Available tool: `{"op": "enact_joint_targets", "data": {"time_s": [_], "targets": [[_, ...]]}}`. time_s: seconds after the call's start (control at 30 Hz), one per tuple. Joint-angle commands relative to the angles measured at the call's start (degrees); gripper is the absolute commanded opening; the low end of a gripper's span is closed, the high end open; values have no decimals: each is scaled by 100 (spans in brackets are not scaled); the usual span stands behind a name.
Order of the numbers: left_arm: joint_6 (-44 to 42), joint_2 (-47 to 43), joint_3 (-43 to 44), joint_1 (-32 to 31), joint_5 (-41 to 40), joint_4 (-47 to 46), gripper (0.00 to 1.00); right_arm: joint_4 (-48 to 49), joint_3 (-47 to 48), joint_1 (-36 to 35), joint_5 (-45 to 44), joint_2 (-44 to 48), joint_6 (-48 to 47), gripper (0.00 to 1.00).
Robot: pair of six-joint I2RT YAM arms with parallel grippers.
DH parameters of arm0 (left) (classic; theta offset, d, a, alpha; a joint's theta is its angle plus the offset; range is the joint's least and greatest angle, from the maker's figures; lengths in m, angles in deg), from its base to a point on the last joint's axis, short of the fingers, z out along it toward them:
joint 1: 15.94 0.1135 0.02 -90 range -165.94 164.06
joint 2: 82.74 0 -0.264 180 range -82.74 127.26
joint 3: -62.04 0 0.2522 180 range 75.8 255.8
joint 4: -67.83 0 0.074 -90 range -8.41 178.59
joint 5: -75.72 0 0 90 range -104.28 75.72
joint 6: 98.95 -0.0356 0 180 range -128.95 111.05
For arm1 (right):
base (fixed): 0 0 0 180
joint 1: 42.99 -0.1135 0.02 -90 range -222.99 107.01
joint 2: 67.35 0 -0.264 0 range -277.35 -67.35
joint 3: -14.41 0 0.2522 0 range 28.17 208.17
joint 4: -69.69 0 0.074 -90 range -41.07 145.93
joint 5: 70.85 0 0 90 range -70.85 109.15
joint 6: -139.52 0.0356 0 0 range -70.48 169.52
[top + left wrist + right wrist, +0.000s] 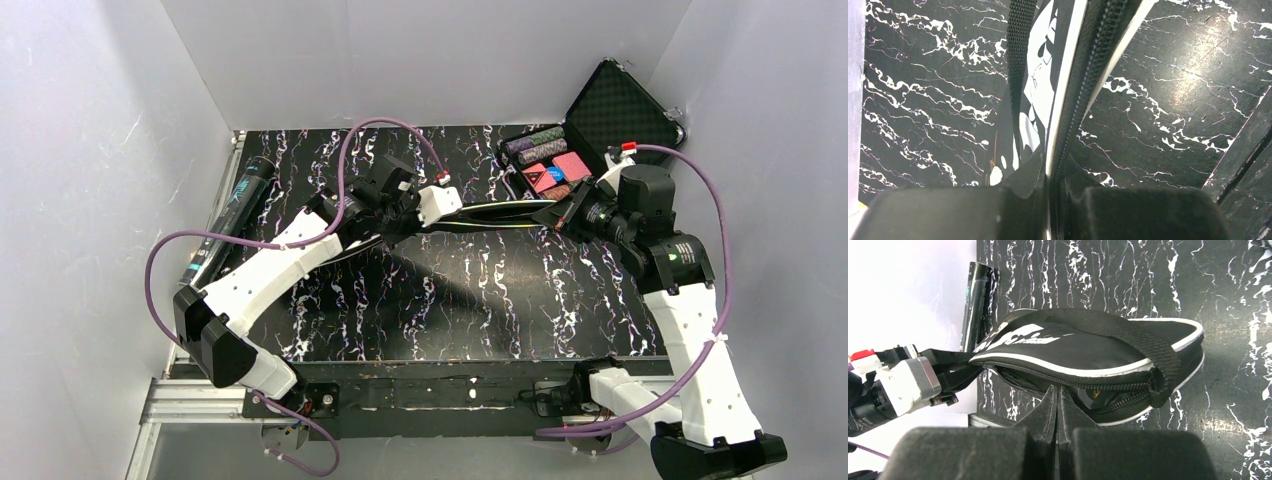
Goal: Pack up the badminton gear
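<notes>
- Right gripper point(1058, 401): jaws pinched shut on the zipper edge of the racket bag point(1088, 347).
- Left gripper point(1053, 192): clamped on the bag's opposite, white-piped end.
- Bag: stretched between both grippers.
- Poker-chip case point(600, 125): open, just behind the right gripper.
- Tube point(230, 212): well left of the left gripper.

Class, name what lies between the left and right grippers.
The long black racket-shaped bag with white piping stretches between them, left gripper and right gripper each clamped on it; the top external view shows this.
</notes>
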Motion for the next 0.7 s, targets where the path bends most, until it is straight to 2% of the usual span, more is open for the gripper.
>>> {"op": "enact_joint_targets", "data": {"time_s": [0.0, 0.1, 0.17, 0.3, 0.4, 0.57, 0.67], "targets": [[-44, -496, 79, -46, 245, -404, 0, 154, 138, -11, -492, 69, -166, 1], [-64, -527, 26, -62, 271, -396, 0, 71, 270, -11, -844, 62, -349, 1], [-63, -511, 7, -77, 280, -396, 0, 40, 473, -15, -625, 65, -433, 1], [-66, -384, 97, -137, 180, -424, 0, 795, 336, -102, 935, 187, 243, 35], [1, -290, 234, -170, 133, -461, 0, 1307, -10, -599, 1207, 175, 629, 48], [54, -233, 305, -213, 25, -500, 0, 2247, -902, -1238, 961, 222, 1180, 52], [75, -244, 291, -224, -67, -523, 0, 2423, -1096, -1402, 679, 188, 1299, 51]]}}
